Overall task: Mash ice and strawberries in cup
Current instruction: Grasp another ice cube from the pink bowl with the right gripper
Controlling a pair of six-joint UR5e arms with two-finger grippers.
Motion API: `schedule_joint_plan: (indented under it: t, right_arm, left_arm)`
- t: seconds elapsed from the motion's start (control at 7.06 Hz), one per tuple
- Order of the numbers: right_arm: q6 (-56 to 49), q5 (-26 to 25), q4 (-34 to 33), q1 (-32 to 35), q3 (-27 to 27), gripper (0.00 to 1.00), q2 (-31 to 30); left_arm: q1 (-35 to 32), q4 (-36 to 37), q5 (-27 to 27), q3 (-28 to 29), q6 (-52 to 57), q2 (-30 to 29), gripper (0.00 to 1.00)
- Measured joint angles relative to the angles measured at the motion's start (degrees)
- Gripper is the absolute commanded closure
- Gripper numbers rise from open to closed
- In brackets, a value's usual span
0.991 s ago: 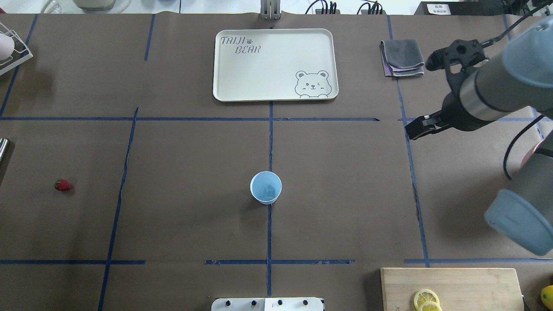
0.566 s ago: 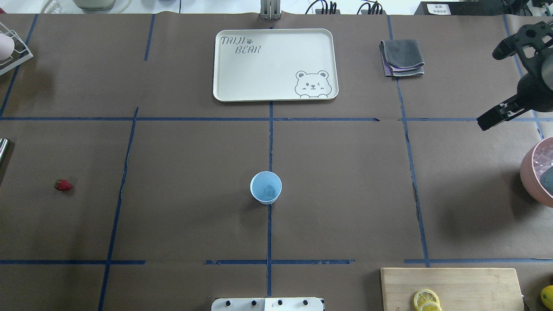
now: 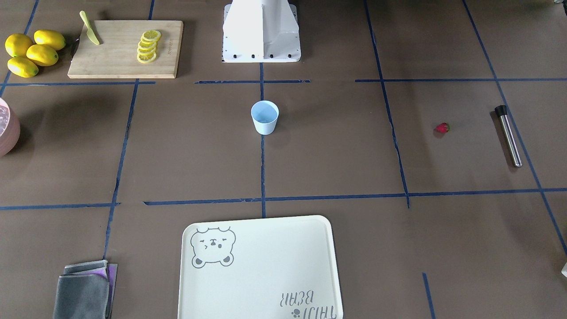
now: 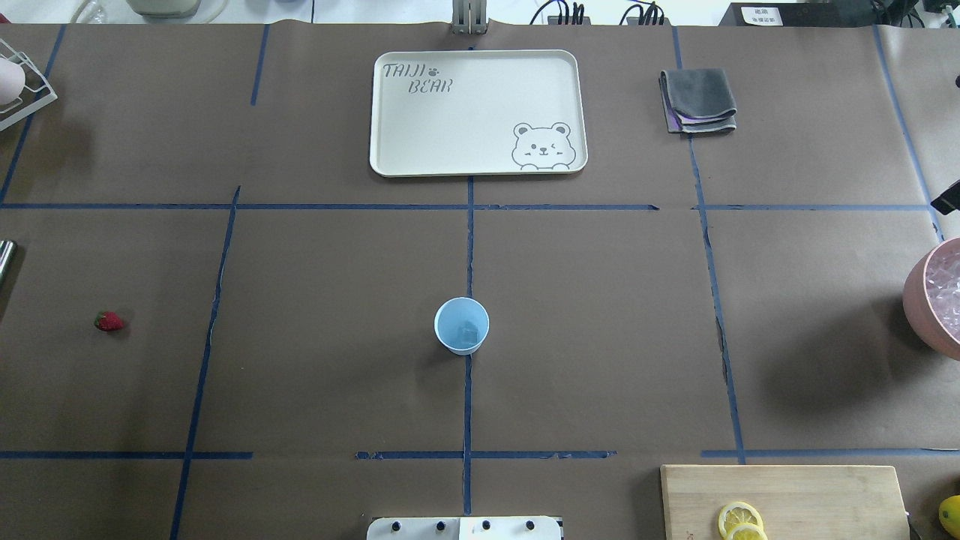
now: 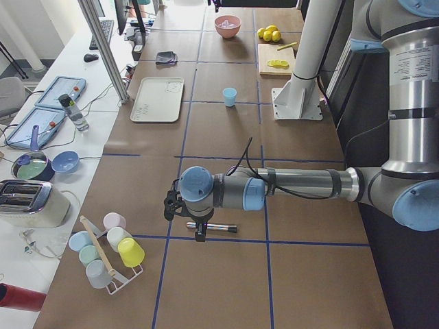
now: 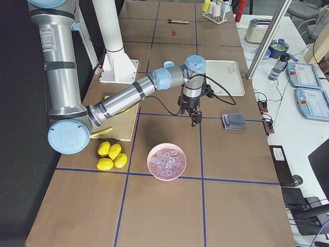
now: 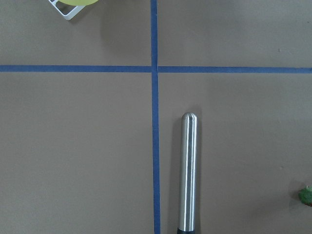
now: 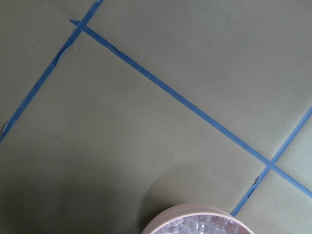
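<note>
The pale blue cup (image 4: 461,325) stands upright at the table's middle, with a clear ice (image 4: 471,330) cube inside. More ice (image 6: 167,160) fills a pink bowl (image 4: 930,300) at the right edge. The strawberry (image 4: 109,322) lies alone on the left. My right gripper (image 6: 195,121) hangs above the table between the bowl and the tray; only a dark tip of it (image 4: 946,199) shows in the overhead view, but it is wide open. My left gripper (image 5: 199,235) hovers over a steel muddler (image 7: 187,173); its fingers show in no close view.
A cream bear tray (image 4: 465,127) lies at the far middle, a folded grey cloth (image 4: 699,100) to its right. A cutting board (image 3: 115,53) with lemon slices and a knife (image 3: 91,34) sits beside whole lemons (image 3: 31,52). A rack of cups (image 5: 106,250) stands far left.
My right arm has swung to the right, nearly out of the overhead view, uncovering the pink bowl. Cup and strawberry have not moved.
</note>
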Motion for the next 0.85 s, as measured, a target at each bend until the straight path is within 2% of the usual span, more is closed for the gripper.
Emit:
schedule_joint_plan:
  t: [0.42,0.71,0.85]
  right_arm:
    - [-10.14,2.05,4.01,3.13,-7.8,0.01,-1.18]
    - [-12.75,2.69,14.4,3.44,-13.39,0.02,-5.29]
    - [-12.98,3.85,18.17,3.5,-13.66,0.02,-7.84]
  left_arm:
    - [0.0,0.05,0.0,0.02,-0.03,0.03,0.0]
    - [0.0,0.04,-0.02,0.01,-0.02,0.09,0.0]
    - [0.0,0.0,-0.06,-0.07,-0.01,0.15,0.0]
